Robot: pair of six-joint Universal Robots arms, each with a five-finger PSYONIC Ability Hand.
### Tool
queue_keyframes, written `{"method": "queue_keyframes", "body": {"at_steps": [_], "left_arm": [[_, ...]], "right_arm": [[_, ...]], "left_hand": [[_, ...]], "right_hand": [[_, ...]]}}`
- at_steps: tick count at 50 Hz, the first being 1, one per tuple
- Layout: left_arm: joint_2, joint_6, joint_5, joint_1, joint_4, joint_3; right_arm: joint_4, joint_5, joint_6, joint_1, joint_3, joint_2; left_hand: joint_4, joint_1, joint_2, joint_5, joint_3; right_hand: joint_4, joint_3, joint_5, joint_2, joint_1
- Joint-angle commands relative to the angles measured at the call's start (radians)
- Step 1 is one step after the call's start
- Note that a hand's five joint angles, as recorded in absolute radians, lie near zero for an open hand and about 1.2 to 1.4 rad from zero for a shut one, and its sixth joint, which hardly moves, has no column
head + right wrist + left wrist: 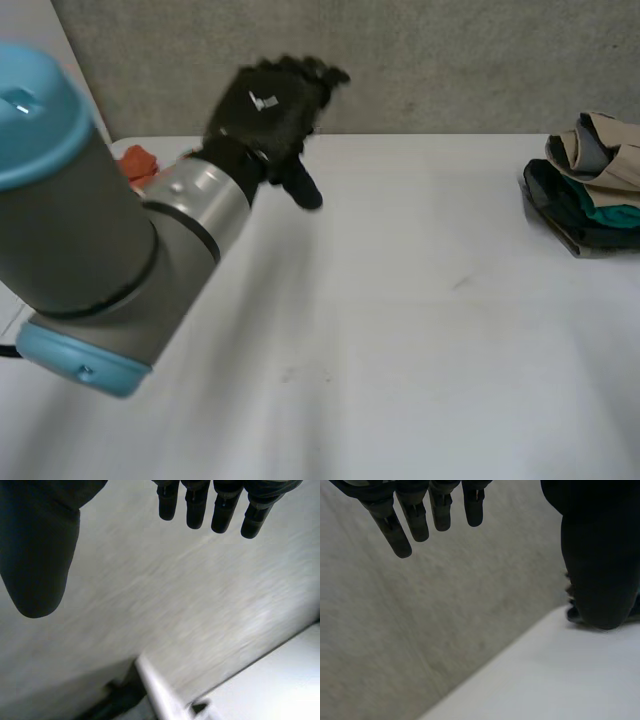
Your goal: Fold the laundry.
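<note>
Currently your left hand [268,105] hangs above the table [400,300], fingers straight, thumb apart, holding nothing. Your right hand [35,555] is spread too, grasping nothing. The laundry pile [590,185] sits at the table's far right edge, and an orange cloth [138,163] lies far left.

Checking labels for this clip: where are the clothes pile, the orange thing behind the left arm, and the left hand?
clothes pile [622,165], head view, on the tan top garment.
orange thing [137,163], head view, on its visible middle.
left hand [270,108], head view, on its broad middle.
</note>
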Motion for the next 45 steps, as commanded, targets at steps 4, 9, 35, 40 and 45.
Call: {"method": "queue_keyframes", "body": {"at_steps": [4,9,35,40,45], "left_arm": [[0.044,0.006,0.177,0.248,0.094,0.001],[-0.002,0.023,0.348,0.438,0.106,0.004],[-0.722,0.518,0.472,0.776,0.108,0.363],[-0.777,0.454,0.475,0.774,0.115,0.433],[-0.824,0.385,0.473,0.765,0.117,0.507]], "right_arm": [[-0.249,-0.257,0.395,0.301,0.331,-0.335],[-0.199,-0.461,0.360,0.531,0.489,-0.393],[0.140,-0.194,-0.122,0.871,0.655,-0.151],[0.125,-0.194,-0.120,0.871,0.676,-0.151],[0.123,-0.194,-0.119,0.871,0.692,-0.149]], "left_hand": [[-0.013,0.008,0.002,-0.032,0.003],[-0.013,0.008,0.002,-0.032,0.003],[0.037,0.058,0.052,0.018,0.053],[0.183,0.204,0.198,0.164,0.199],[0.295,0.316,0.310,0.276,0.311]], "right_hand": [[-0.039,-0.039,-0.043,-0.036,-0.058],[-0.039,-0.039,-0.043,-0.036,-0.058],[-0.039,-0.039,-0.043,-0.036,-0.058],[-0.039,-0.039,-0.043,-0.036,-0.058],[-0.039,-0.039,-0.043,-0.036,-0.058]]}}
